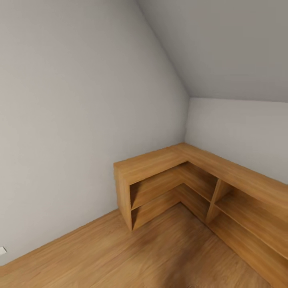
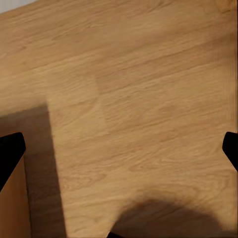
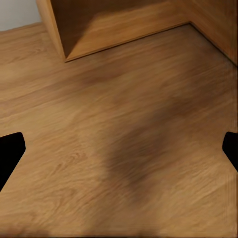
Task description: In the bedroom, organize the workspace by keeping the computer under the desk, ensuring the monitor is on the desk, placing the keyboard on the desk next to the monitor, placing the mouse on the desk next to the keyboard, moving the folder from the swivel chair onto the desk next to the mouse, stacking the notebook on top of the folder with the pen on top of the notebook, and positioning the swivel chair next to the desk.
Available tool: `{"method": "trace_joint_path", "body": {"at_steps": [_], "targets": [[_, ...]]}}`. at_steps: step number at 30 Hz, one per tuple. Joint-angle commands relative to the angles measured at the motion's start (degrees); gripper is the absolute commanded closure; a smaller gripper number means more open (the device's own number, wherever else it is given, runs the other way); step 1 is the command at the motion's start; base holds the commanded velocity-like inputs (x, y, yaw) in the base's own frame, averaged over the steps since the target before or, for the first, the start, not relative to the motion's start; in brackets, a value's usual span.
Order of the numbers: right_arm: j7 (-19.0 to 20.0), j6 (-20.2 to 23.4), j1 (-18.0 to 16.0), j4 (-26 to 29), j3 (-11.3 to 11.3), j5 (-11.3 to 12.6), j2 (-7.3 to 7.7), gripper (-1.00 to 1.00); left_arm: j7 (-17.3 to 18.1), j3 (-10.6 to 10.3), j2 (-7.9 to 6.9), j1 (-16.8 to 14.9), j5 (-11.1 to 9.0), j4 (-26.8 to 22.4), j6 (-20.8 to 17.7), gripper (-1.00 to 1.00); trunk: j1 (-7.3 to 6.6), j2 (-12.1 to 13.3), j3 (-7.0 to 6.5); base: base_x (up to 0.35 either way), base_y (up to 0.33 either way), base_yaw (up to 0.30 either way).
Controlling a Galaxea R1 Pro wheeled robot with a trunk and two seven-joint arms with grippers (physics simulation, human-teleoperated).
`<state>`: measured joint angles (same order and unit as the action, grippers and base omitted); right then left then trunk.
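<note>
One L-shaped wooden shelf unit [image 1: 192, 176] fills the room's corner; left gripper [image 2: 119, 148] and right gripper [image 3: 119, 148] hang spread above the wooden floor [image 1: 120, 252].

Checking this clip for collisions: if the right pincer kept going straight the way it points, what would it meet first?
Most likely the bare wooden floor; nothing lies between the open fingers. The corner shelf unit sits farther off, though depth is hard to judge.

A wooden floor [image 1: 160, 256] carried an L-shaped wooden shelf [image 1: 160, 162] standing in the corner, against grey walls [image 1: 80, 120].
</note>
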<state>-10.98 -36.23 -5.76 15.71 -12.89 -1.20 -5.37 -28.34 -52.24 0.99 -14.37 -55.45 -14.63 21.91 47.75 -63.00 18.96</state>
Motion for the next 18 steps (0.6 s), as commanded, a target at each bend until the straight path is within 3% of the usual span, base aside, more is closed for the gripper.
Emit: {"method": "trace_joint_path", "body": {"at_steps": [1,9,18], "targets": [[-0.5,-0.1,-0.1,-0.1,-0.4,-0.1,0.01,-1.0,-0.3,-0.5,-0.03,0.0,-0.4,0.0,0.2,-1.0,0.0,0.0,0.07,0.0,0.0,-0.3],[-0.5,0.0,0.0,-0.1,-0.4,-0.1,0.01,-1.0,-0.2,-0.6,0.14,0.0,-0.4,0.0,0.2,-1.0,0.0,0.0,0.07,0.021,0.0,-0.3],[-0.3,0.0,-0.1,-0.1,-0.4,-0.1,0.01,-1.0,-0.2,-0.5,0.15,0.0,-0.4,0.0,0.2,-1.0,0.0,0.0,0.07,0.26,0.0,-0.3]]}}
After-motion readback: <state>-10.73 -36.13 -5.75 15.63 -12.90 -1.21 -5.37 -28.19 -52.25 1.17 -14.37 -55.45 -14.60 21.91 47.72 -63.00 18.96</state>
